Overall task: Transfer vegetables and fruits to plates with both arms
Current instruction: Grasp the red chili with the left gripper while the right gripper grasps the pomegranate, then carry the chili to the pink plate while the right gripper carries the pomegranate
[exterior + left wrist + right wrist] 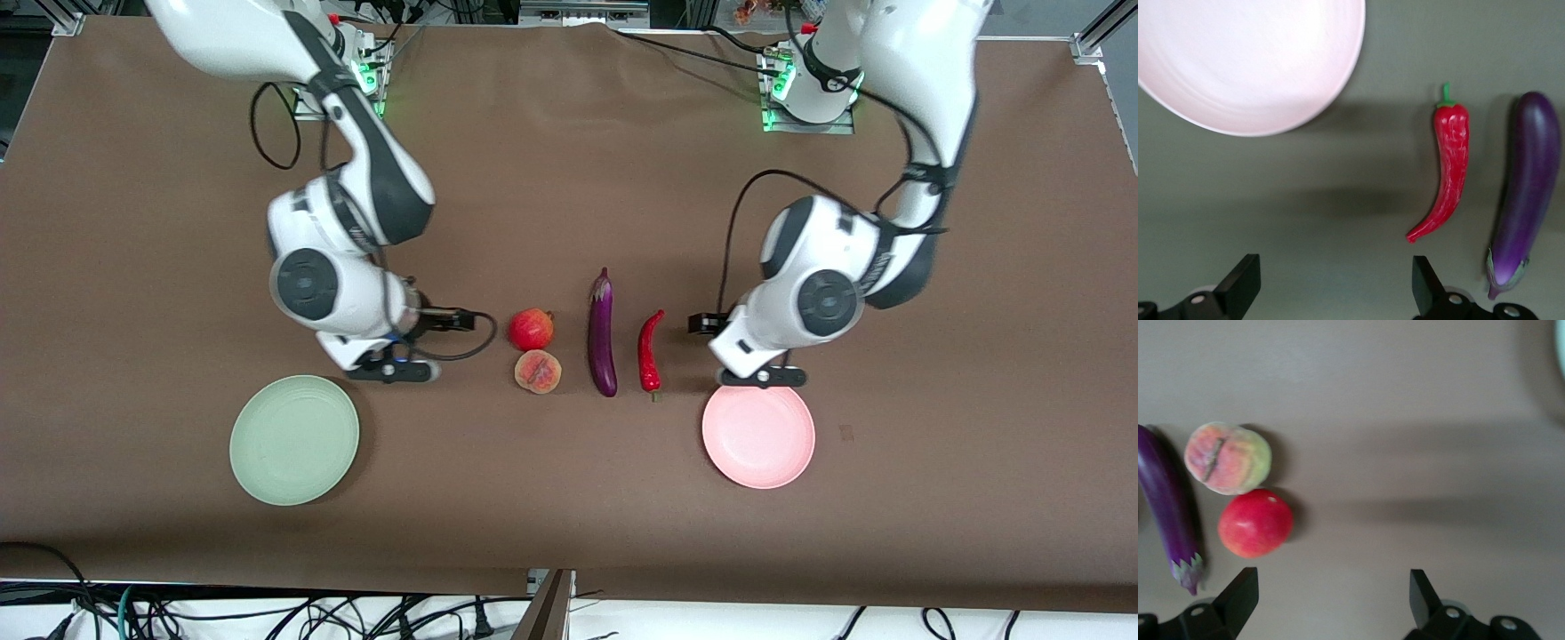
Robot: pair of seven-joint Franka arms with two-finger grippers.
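The pomegranate (531, 329), peach (538, 372), purple eggplant (603, 332) and red chili (650, 351) lie in a row mid-table. The mint green plate (294, 439) sits toward the right arm's end, the pink plate (758, 436) toward the left arm's end; both are empty. My right gripper (1331, 603) is open and empty over bare cloth beside the pomegranate (1255, 523) and peach (1227, 457). My left gripper (1336, 287) is open and empty over bare cloth between the chili (1448, 170) and the pink plate (1251, 60).
A brown cloth (569, 498) covers the table. The eggplant also shows in the left wrist view (1528, 193) and the right wrist view (1168, 507). Cables hang below the table's edge nearest the front camera.
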